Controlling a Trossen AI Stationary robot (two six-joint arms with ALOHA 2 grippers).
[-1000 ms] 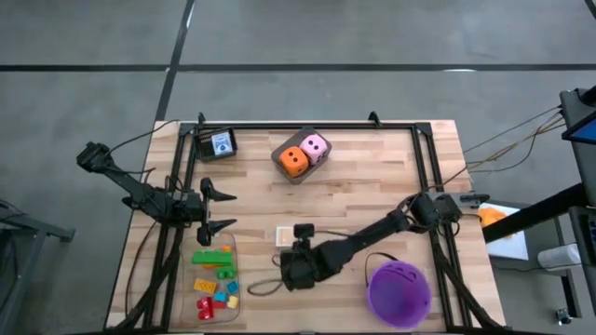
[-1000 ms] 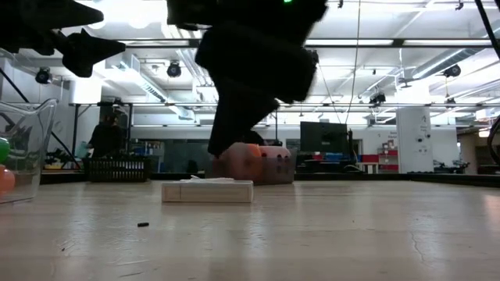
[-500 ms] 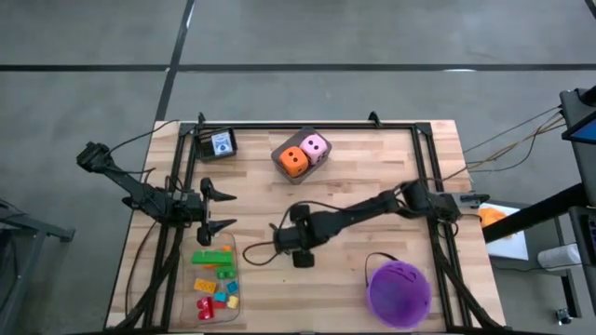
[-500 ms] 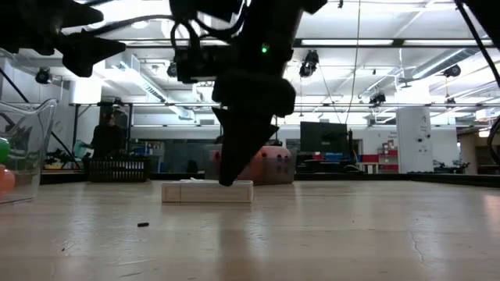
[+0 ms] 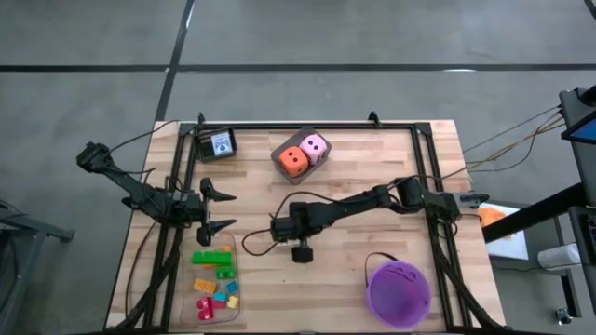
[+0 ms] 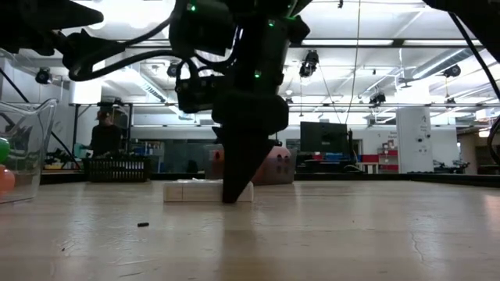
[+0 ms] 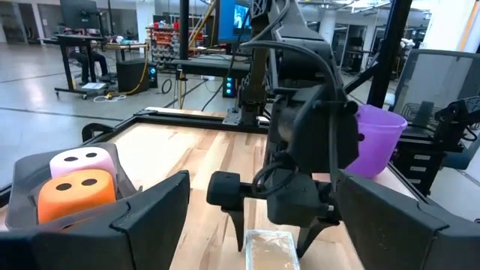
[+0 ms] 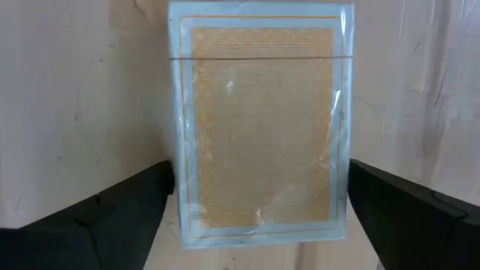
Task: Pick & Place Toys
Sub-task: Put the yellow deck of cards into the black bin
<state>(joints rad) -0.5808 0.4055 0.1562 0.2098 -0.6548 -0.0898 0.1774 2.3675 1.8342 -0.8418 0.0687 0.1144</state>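
A flat orange-patterned pack [image 8: 259, 127] in clear wrap lies on the table's middle. My right gripper [image 5: 282, 230] is open and points down over it, one finger on each long side, its tips down at table level [image 6: 234, 195]. Above the table's left side my left gripper [image 5: 226, 210] hangs open and holds nothing. An orange die [image 5: 294, 161] and a pink die [image 5: 315, 146] sit in a grey holder at the far middle. Small coloured bricks [image 5: 214, 274] lie in a clear tray at the near left. My right gripper comes at the pack from above, its fingers [image 8: 105, 217] along the two long edges [image 8: 180, 187]. The pack lies flat on the table. Whether the fingers touch those edges, I cannot tell.
A purple bucket [image 5: 399, 290] stands at the near right. A small black basket with a blue card pack in it sits at the far left. A black metal frame [image 5: 307, 126] runs round the table's far edge and sides. A person [image 6: 104, 140] is in the room behind.
My right gripper has turned a little and has gone down over the pack until its fingertips are at table level. The pack has stayed where it was.
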